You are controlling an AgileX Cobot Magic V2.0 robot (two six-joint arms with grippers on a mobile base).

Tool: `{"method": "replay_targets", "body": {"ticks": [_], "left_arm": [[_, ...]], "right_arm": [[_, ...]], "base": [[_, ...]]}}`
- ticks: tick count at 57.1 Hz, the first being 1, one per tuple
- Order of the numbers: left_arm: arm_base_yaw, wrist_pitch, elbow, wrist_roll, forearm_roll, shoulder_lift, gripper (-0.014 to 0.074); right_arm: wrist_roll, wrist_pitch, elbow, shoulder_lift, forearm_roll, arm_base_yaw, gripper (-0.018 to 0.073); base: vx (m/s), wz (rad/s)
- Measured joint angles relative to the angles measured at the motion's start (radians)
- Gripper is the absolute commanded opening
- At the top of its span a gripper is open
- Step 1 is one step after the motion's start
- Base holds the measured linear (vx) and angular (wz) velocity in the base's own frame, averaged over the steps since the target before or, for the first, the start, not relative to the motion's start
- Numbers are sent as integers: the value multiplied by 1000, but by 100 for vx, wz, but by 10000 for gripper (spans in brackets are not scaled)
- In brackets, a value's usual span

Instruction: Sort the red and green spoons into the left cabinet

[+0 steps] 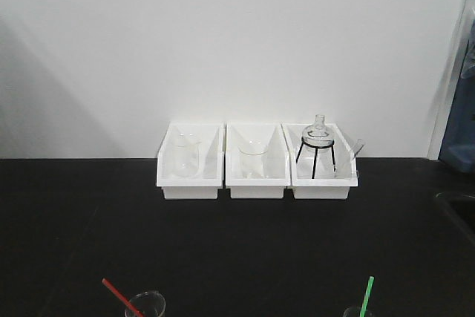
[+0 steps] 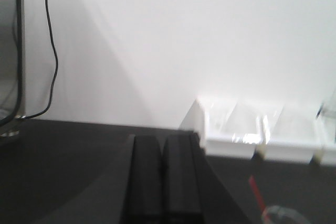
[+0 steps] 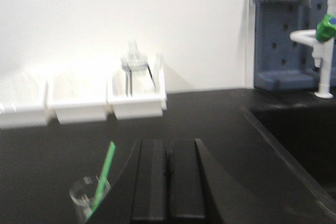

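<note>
The red spoon (image 1: 121, 296) leans in a clear glass beaker (image 1: 149, 304) at the front left of the black table. The green spoon (image 1: 367, 292) leans in another beaker (image 1: 356, 312) at the front right. In the left wrist view my left gripper (image 2: 163, 142) is shut and empty, with the red spoon (image 2: 255, 190) ahead to its right. My right gripper (image 3: 168, 146) is shut and empty too, and the green spoon (image 3: 105, 174) stands in its beaker (image 3: 84, 196) just to its left. A grey metal upright (image 2: 19, 51) shows at the far left; I cannot tell if it belongs to the left cabinet.
Three white bins (image 1: 256, 161) holding glassware stand in a row against the back wall. A sink (image 3: 299, 140) with a faucet (image 3: 323, 40) and a blue pegboard (image 3: 283, 30) lies to the right. A black cable (image 2: 52, 51) hangs at the left.
</note>
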Motion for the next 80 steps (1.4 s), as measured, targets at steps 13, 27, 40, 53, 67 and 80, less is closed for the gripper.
{"method": "replay_targets", "body": {"ticks": [13,27,40,53,67,80], "left_arm": [[0,25,-160,-66,56,0,-6],[0,62,-319,-67,186,84,-6],[0,134,-331,-79,196,288,-3],[0,155,-328,-82,111,399,40],[0,196,-328,-82,99,418,202],[0,257,-328,-82,97,419,404]], "right_arm": [[35,29,-104,0,16,0,-6],[34,259,-309,51,3,0,-3],[32,330,-327,179,-123,0,6],[31,318,-327,249,-163,0,47],[31,344,-327,253,-166,0,122],[31,355,-327,253,-166,0,237]], "base": [[0,0],[0,0],[0,0],[0,0],[0,0],[0,0]]}}
